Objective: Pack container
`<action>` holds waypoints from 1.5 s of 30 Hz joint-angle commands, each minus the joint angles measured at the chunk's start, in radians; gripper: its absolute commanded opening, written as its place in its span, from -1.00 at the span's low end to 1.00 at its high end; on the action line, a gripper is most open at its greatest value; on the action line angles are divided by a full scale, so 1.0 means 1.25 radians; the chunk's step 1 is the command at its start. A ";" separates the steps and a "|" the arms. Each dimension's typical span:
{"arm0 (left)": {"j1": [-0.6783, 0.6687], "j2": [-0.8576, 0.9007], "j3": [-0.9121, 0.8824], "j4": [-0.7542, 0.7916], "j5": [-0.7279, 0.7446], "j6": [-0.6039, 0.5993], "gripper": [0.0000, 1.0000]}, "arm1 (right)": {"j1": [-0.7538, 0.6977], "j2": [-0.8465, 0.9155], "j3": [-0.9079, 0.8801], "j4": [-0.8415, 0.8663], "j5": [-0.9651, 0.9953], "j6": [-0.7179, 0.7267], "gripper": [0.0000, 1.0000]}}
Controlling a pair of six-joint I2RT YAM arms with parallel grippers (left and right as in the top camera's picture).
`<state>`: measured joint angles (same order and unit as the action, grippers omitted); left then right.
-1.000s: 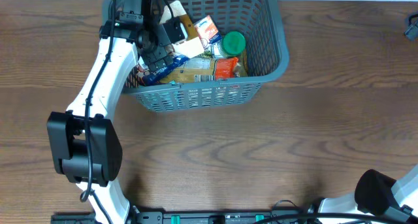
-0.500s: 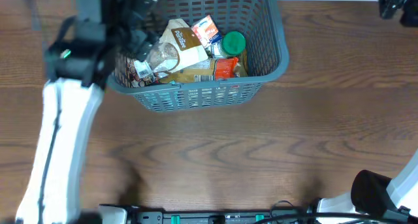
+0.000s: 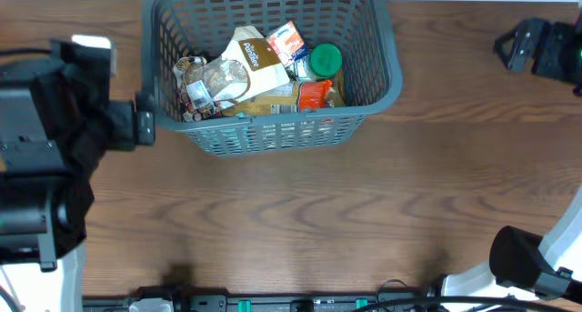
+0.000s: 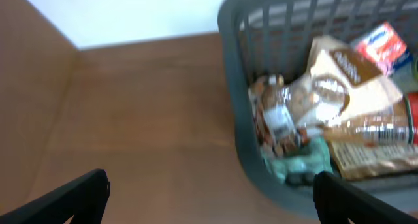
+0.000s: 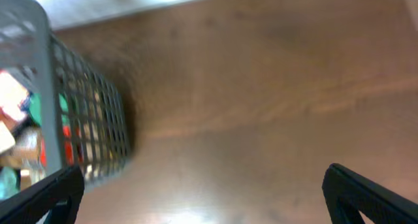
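Container [image 3: 273, 135]: far centre of the desk [image 3: 364, 212], upright, in the same place as in both earlier frames.

Left gripper [image 4: 209, 191]: I have it out of the container, over bare desk just to its left. Jaws spread wide, holding nothing. A second ago it was down inside the left end.

Clear packet [image 3: 205, 80]: lies in that left end, touching the brown bag [image 3: 250, 57], now uncovered. I judge this drop finished.

Right gripper [image 5: 202, 185]: over the desk to the container's right, jaws spread and empty. It shows further into the overhead view than before.

Outstanding: I see no packet outside the container, so packing looks nearly done.
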<state>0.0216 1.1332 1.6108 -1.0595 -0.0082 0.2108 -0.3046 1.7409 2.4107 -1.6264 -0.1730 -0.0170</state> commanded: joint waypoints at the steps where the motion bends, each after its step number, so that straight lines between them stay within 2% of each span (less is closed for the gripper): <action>1: 0.005 -0.038 -0.098 0.012 -0.005 -0.014 0.97 | 0.005 -0.004 -0.007 -0.045 0.037 0.038 0.98; 5: 0.005 -0.106 -0.246 0.096 0.000 -0.011 0.97 | 0.020 -0.050 -0.056 -0.042 0.072 0.039 0.98; 9: 0.004 -0.179 -0.392 0.175 0.004 -0.011 0.97 | 0.047 -0.166 -0.191 0.036 0.097 0.056 0.98; 12: 0.004 -0.249 -0.497 0.254 0.064 0.005 0.97 | 0.069 -0.290 -0.366 0.128 0.097 0.058 0.99; 16: 0.004 -0.358 -0.594 0.314 0.097 0.007 0.97 | 0.105 -0.494 -0.686 0.288 0.096 0.057 0.98; 19: 0.004 -0.440 -0.628 0.320 0.097 0.007 0.97 | 0.138 -0.635 -0.904 0.389 0.096 0.052 0.99; 24: 0.004 -0.551 -0.665 0.290 0.097 -0.005 0.97 | 0.183 -0.823 -1.129 0.447 0.095 0.052 0.98; 31: 0.004 -0.640 -0.696 0.245 0.096 -0.023 0.97 | 0.191 -0.960 -1.209 0.428 0.093 0.052 0.99; 45: -0.002 -0.642 -0.696 0.102 0.097 -0.023 0.97 | 0.191 -0.967 -1.210 0.370 0.093 0.052 0.98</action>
<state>0.0223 0.3374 0.7464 -0.9142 0.1024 0.1864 -0.0761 0.5339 0.9054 -1.1625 -0.0620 0.0418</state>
